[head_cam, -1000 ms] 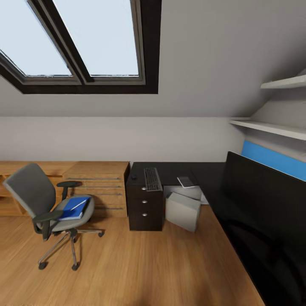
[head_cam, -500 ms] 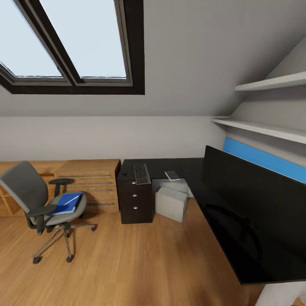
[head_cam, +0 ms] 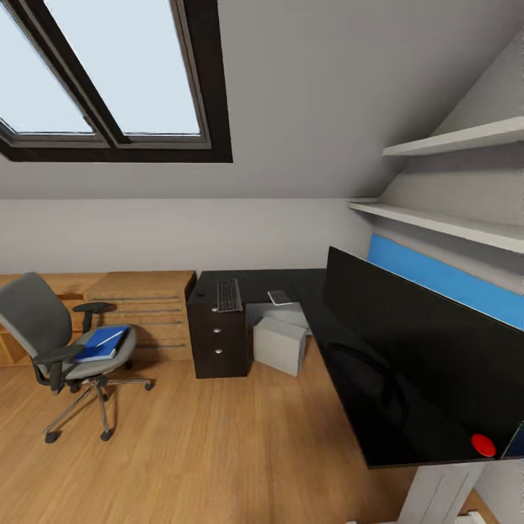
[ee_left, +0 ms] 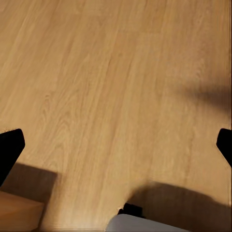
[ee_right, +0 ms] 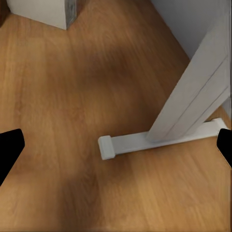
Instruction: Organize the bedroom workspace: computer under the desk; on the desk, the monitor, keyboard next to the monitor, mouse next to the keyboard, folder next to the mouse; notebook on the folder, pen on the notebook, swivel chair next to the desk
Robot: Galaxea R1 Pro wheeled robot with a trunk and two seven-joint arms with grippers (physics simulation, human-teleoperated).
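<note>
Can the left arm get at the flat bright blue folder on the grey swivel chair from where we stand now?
Probably not: the blue folder lies on the grey swivel chair across bare wood floor; left gripper points at floor.

A light wooden drawer chest [head_cam: 149, 309] stands beside a dark drawer unit.
</note>
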